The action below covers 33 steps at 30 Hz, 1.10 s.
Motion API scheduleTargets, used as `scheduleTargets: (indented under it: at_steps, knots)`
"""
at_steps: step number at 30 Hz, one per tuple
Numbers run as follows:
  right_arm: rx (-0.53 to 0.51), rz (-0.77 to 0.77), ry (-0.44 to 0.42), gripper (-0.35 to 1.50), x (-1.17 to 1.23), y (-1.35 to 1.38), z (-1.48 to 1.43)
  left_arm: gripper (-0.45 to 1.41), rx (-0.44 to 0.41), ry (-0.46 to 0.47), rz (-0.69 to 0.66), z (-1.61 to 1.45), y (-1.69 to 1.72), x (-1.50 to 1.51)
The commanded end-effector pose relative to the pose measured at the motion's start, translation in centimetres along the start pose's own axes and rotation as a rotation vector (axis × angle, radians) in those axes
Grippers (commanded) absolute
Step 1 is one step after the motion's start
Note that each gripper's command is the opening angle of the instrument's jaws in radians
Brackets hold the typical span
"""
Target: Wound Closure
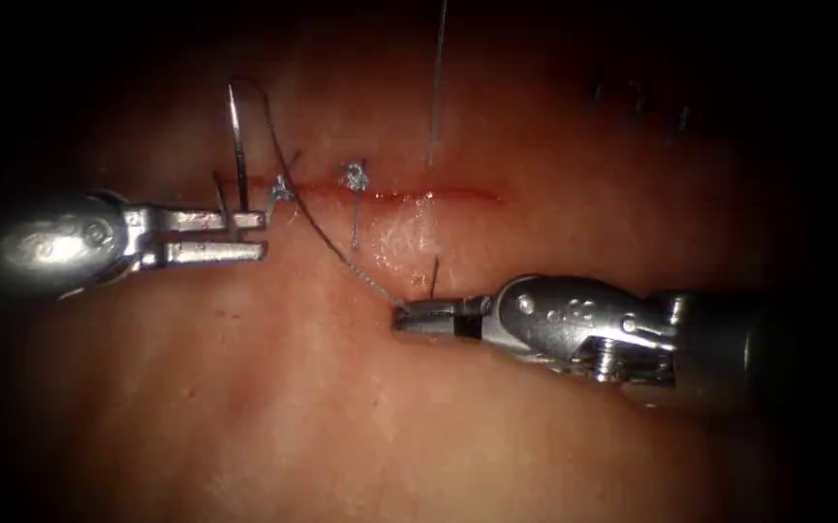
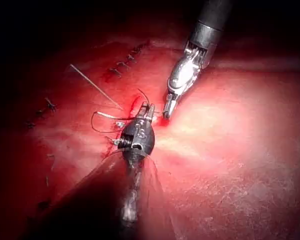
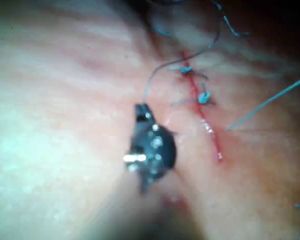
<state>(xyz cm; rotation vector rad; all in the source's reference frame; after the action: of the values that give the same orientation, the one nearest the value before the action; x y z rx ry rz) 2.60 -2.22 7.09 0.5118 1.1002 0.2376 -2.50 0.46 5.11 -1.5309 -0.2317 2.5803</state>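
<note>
Left end effector (image 1: 265, 235): comes in from the endoscope view's left, jaws slightly spread, with the needle standing between them near their tips; whether they actually pinch it cannot be told.
Needle (image 1: 237, 145): thin and nearly upright at the left end of the cut, its upper part rising above the wound line, its lower part crossing the left tool's jaws; whether its tip sits in the tissue cannot be told.
Right end effector (image 1: 401, 319): below the cut, jaws pressed together on the thread at their tips, resting close to the tissue surface.
Thread (image 1: 317, 225): runs from the needle's upper end in a loop, then slants down past the wound line to the right tool's jaws.
Cut (image 1: 409, 197): a thin red horizontal line across the tissue (image 1: 273, 407), with two knots on it, one (image 1: 281, 191) near the left tool and one (image 1: 354, 176) further right.
Second strand (image 1: 436, 87): a straight thread rising from the cut's middle toward the top edge.
Red fluid (image 1: 457, 197): lines the open right part of the cut.
</note>
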Motion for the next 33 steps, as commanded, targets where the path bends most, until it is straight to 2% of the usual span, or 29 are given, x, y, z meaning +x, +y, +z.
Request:
scheduleTargets:
  at_steps: [1, 12, 24, 26, 27, 28, 31, 33]
  knots:
    - [0.015, 0.003, -0.001, -0.35, 0.01, -0.01, 0.08, -0.45, 0.001, 0.001, 0.003, 0.07, -0.04, -0.03]
    - [0.15, 0.046, 0.025, -0.35, 0.16, -0.29, 0.14, -0.45, -0.001, 0.003, 0.002, 0.05, -0.05, -0.02]
    - [0.168, 0.068, 0.022, -0.35, 0.2, -0.33, 0.16, -0.45, -0.005, 0.003, -0.006, -0.05, -0.04, 0.07]
    - [0.132, 0.057, 0.034, 0.39, 0.19, -0.28, 0.16, -0.45, -0.006, 0.003, -0.005, -0.06, -0.05, 0.07]
    - [0.093, 0.023, 0.04, 0.91, 0.18, -0.25, 0.13, -0.45, -0.004, 0.002, -0.005, -0.07, -0.05, 0.06]
    - [0.057, -0.004, 0.039, 1.16, 0.17, -0.21, 0.07, -0.45, -0.003, 0.0, -0.005, -0.09, -0.06, 0.05]
    - [-0.017, -0.049, 0.03, 1.21, 0.11, -0.04, -0.17, -0.45, 0.004, -0.007, -0.008, -0.17, -0.09, 0.04]
    - [-0.043, -0.049, 0.024, 1.23, 0.1, 0.01, -0.21, -0.45, 0.004, -0.008, -0.009, -0.2, -0.1, 0.04]
